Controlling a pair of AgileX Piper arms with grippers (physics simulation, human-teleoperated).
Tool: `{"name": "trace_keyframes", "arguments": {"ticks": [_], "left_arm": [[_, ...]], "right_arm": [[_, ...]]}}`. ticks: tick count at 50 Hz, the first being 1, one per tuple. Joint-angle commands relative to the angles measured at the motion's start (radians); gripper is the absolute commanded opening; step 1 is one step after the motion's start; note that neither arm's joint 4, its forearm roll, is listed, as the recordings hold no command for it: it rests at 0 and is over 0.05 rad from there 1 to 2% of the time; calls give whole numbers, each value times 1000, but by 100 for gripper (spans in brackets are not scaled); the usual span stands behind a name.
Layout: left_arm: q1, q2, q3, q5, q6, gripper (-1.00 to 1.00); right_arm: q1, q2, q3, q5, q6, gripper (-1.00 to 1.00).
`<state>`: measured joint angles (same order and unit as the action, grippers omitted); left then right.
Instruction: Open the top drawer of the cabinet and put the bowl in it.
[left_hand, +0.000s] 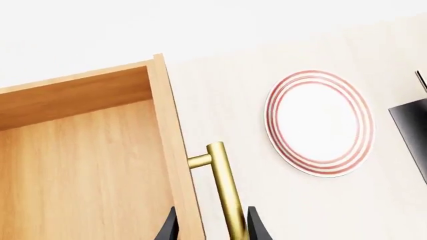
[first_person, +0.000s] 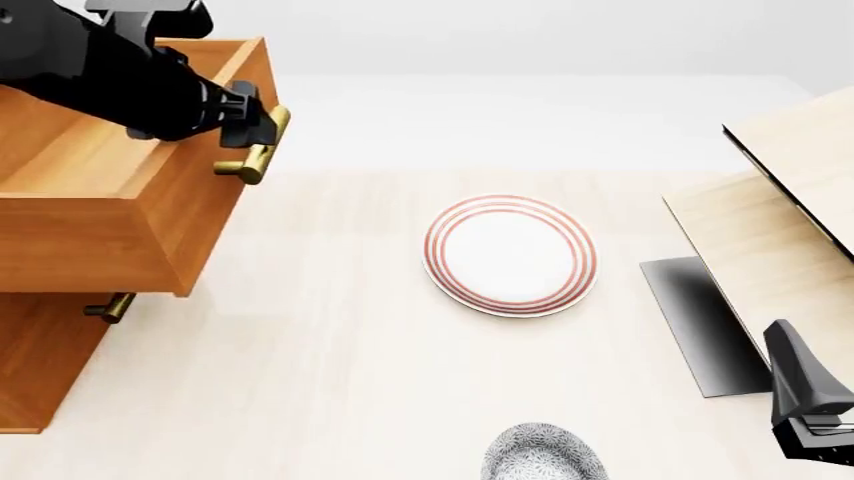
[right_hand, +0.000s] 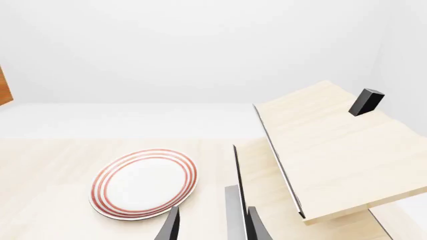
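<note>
The cabinet (first_person: 40, 350) stands at the left with its top drawer (first_person: 94, 230) pulled out, and the inside of the drawer (left_hand: 87, 170) shows bare wood. My left gripper (first_person: 256, 115) is at the drawer's brass handle (left_hand: 223, 185). It is open, with a finger on either side of the bar and a gap around it. The speckled bowl (first_person: 541, 455) sits at the table's near edge, partly cut off by the frame. Low at the right, away from the bowl, my right gripper (right_hand: 213, 225) is open and holds nothing.
A flat white plate (first_person: 509, 254) with red rings lies mid-table. A pale light-wood unit (first_person: 787, 200) rises at the right with a dark base panel (first_person: 701, 320) and a small black block (right_hand: 367, 101) on top. A lower drawer's handle (first_person: 110, 307) juts out under the open drawer.
</note>
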<state>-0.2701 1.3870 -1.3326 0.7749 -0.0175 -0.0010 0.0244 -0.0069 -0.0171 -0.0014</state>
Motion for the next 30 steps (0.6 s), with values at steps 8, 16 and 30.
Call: {"name": "trace_keyframes", "arguments": {"ticks": [8,16,30], "left_arm": [[36,-91,-7,68,101,100],[44,-126,-4,88,115,100],[31,-179,-15,125,128,100]], "right_arm": [[0,-9,1,7,0,100],[0,-9,1,7,0,100],[0,-8,1,7,0,100]]}}
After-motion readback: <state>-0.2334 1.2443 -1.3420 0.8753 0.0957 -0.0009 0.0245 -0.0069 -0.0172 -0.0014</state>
